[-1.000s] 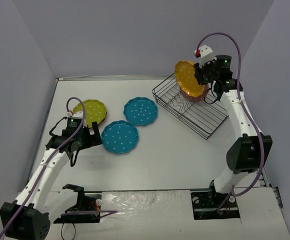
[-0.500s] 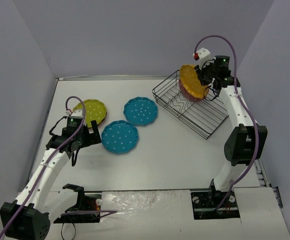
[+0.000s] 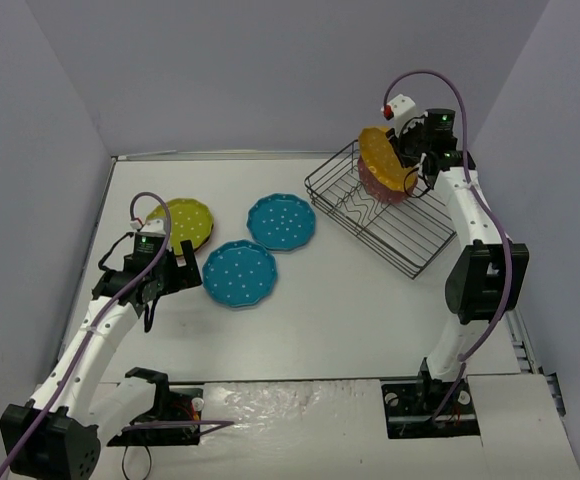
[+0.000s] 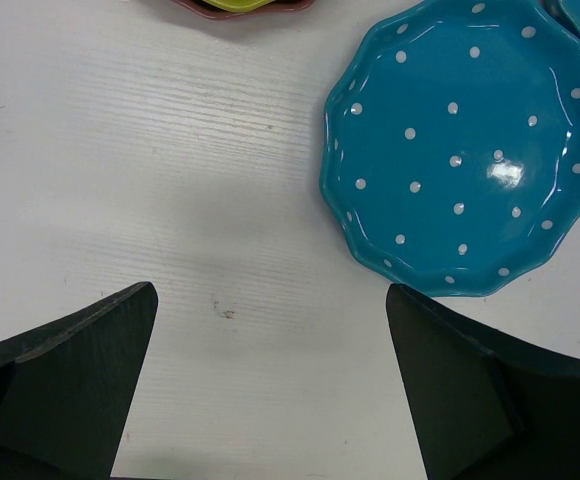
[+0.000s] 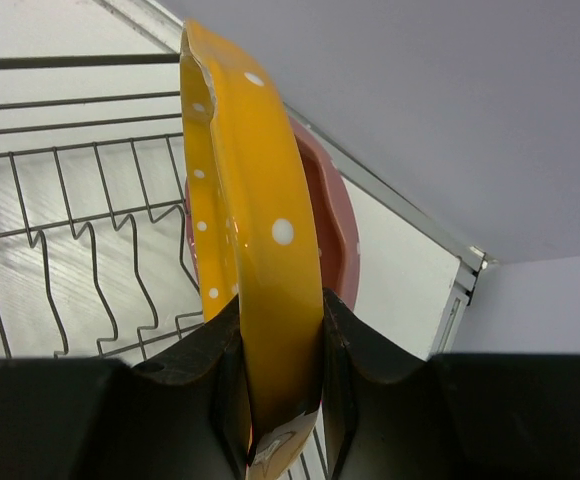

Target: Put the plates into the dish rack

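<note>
My right gripper (image 3: 416, 158) (image 5: 278, 340) is shut on the rim of an orange dotted plate (image 3: 383, 158) (image 5: 250, 210), held on edge over the far end of the black wire dish rack (image 3: 380, 210) (image 5: 60, 200). A reddish plate (image 3: 388, 187) (image 5: 332, 225) stands in the rack just behind it. My left gripper (image 3: 170, 277) (image 4: 270, 390) is open and empty above bare table, left of a teal plate (image 3: 239, 273) (image 4: 460, 150). A second teal plate (image 3: 281, 221) lies further back. A lime green plate (image 3: 180, 222) lies on a pink one (image 3: 206, 238).
The zigzag wire divider (image 5: 80, 270) runs along the rack floor below the orange plate. Grey walls enclose the table on the left, back and right. The table's raised far edge (image 3: 230, 155) runs behind the rack.
My right gripper has carried the orange plate a little back and down, close against the reddish plate in the rack. The left arm has barely moved.
</note>
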You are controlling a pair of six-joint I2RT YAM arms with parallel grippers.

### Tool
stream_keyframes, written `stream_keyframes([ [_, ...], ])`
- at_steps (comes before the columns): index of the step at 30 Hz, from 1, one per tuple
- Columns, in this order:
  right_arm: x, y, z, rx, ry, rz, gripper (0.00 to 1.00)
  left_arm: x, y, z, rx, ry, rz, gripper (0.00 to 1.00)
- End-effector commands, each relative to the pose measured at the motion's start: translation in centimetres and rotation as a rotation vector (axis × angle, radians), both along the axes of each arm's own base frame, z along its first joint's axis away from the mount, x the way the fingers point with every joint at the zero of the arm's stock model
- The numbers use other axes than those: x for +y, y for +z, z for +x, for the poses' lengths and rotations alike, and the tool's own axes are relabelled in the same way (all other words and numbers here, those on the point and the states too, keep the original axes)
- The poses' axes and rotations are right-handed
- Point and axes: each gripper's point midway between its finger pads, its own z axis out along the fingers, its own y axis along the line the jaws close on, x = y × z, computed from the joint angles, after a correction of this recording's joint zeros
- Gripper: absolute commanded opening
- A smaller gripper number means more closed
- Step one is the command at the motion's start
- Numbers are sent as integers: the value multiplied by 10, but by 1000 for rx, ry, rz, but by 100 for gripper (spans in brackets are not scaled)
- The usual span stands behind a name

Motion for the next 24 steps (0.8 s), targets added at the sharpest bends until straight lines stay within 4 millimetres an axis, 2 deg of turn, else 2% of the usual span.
stream_keyframes([
  [1, -6, 84, 26, -285, 5, -28, 0, 2, 10, 11, -57, 6, 7, 97],
  [10, -9, 59, 31, -249, -4, -45, 0, 1, 10, 11, -61, 1, 4, 97],
  [14, -5, 76, 31, -301, 6, -28, 0, 1, 10, 12, -64, 2, 4, 97],
  [16, -5, 95, 30, -344, 6, -19, 0, 1, 9, 12, -63, 4, 4, 97],
  [20, -2, 119, 29, -396, 16, -14, 0, 2, 9, 12, -63, 3, 6, 97],
  [21, -2, 121, 29, -401, 18, -14, 0, 1, 9, 12, -63, 2, 6, 97],
  [24, -3, 112, 30, -384, 18, -22, 0, 1, 8, 13, -63, 0, 5, 97],
])
